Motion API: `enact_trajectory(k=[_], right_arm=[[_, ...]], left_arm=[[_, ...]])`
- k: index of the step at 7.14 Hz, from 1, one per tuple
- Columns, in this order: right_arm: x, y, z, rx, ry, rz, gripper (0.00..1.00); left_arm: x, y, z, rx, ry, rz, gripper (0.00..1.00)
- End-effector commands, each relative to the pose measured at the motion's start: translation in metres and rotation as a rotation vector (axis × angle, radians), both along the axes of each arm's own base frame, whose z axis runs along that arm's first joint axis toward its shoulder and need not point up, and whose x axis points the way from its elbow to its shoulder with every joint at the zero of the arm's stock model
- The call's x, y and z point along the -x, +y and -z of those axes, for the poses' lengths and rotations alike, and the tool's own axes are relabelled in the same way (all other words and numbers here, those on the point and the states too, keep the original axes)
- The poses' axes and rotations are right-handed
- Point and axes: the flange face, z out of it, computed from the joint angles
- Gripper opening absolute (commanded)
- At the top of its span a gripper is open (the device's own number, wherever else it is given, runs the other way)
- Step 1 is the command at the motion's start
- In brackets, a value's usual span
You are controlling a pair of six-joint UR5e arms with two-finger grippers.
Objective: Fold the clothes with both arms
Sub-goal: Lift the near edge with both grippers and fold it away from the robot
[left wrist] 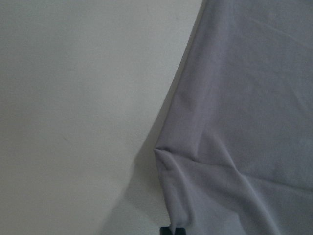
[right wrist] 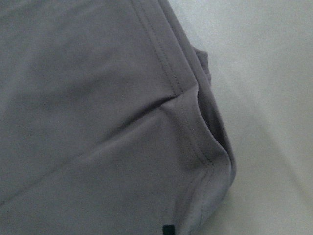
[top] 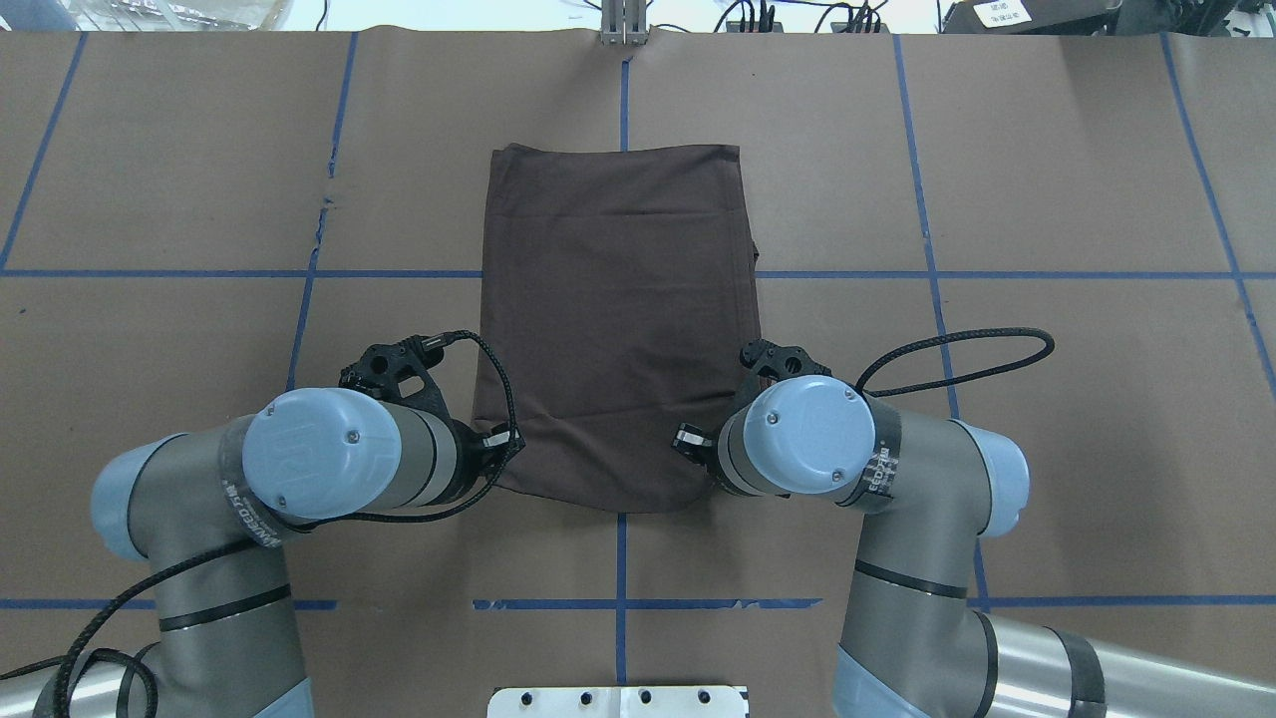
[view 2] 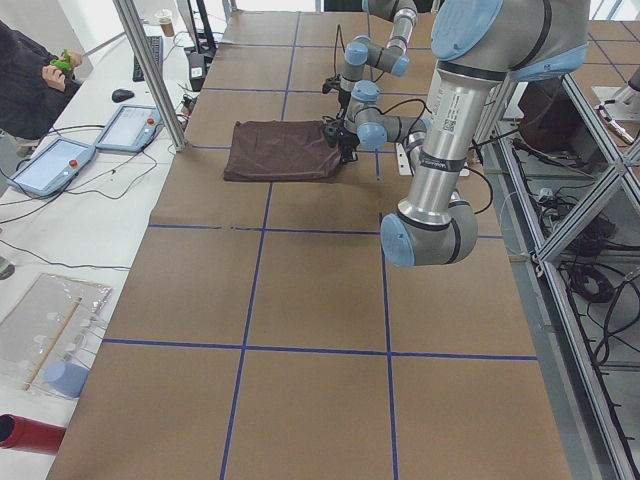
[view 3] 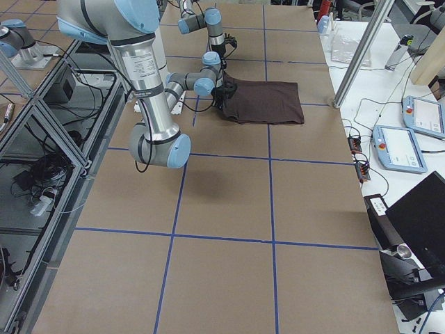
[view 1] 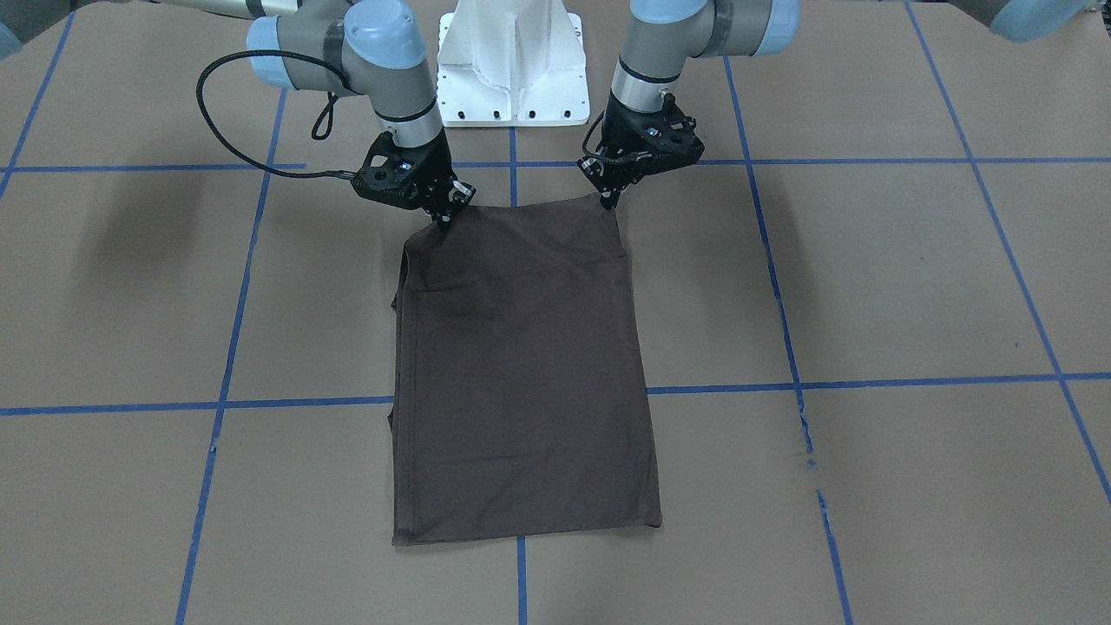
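Observation:
The dark brown T-shirt (view 1: 521, 365) lies folded into a tall rectangle on the brown table (view 1: 868, 278); it also shows in the overhead view (top: 618, 299). Collar, logo and tags are hidden. My left gripper (view 1: 608, 205) is shut on the corner of the edge nearest the robot, on the front view's right. My right gripper (view 1: 444, 222) is shut on the other near corner. Both corners are pulled up into small peaks. Each wrist view shows bunched cloth (left wrist: 244, 122) (right wrist: 88, 98) with a dark fingertip at the bottom edge.
The white base pedestal (view 1: 514, 65) stands just behind the grippers. Blue tape lines (view 1: 868, 382) grid the table. Control tablets (view 2: 50, 165) (view 3: 396, 147) and a metal post (view 2: 150, 70) are at the far side, beyond the shirt.

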Motion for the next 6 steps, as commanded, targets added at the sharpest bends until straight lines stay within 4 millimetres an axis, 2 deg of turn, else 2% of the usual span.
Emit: enact_trajectory(k=[1, 2, 3, 4, 5, 6], right_arm=[[-0.041, 0.018, 0.018, 0.009, -0.077, 0.040, 0.00], [-0.065, 0.038, 0.022, 0.047, -0.117, 0.110, 0.00], [-0.086, 0.056, 0.025, 0.085, -0.154, 0.179, 0.00], [-0.095, 0.061, 0.033, 0.081, -0.177, 0.190, 0.00], [-0.087, 0.063, 0.037, 0.069, -0.182, 0.197, 0.00], [-0.071, 0.041, 0.040, 0.035, -0.167, 0.155, 0.00]], left_arm=[[0.028, 0.025, 0.026, -0.004, 0.063, -0.015, 0.00], [0.034, 0.069, 0.041, 0.002, 0.049, -0.091, 0.00], [0.051, 0.099, 0.056, 0.006, 0.046, -0.141, 0.00], [0.057, 0.113, 0.058, 0.040, 0.025, -0.148, 0.00], [0.052, 0.114, 0.058, 0.044, 0.021, -0.153, 0.00], [0.048, 0.110, 0.055, 0.033, 0.010, -0.155, 0.00]])
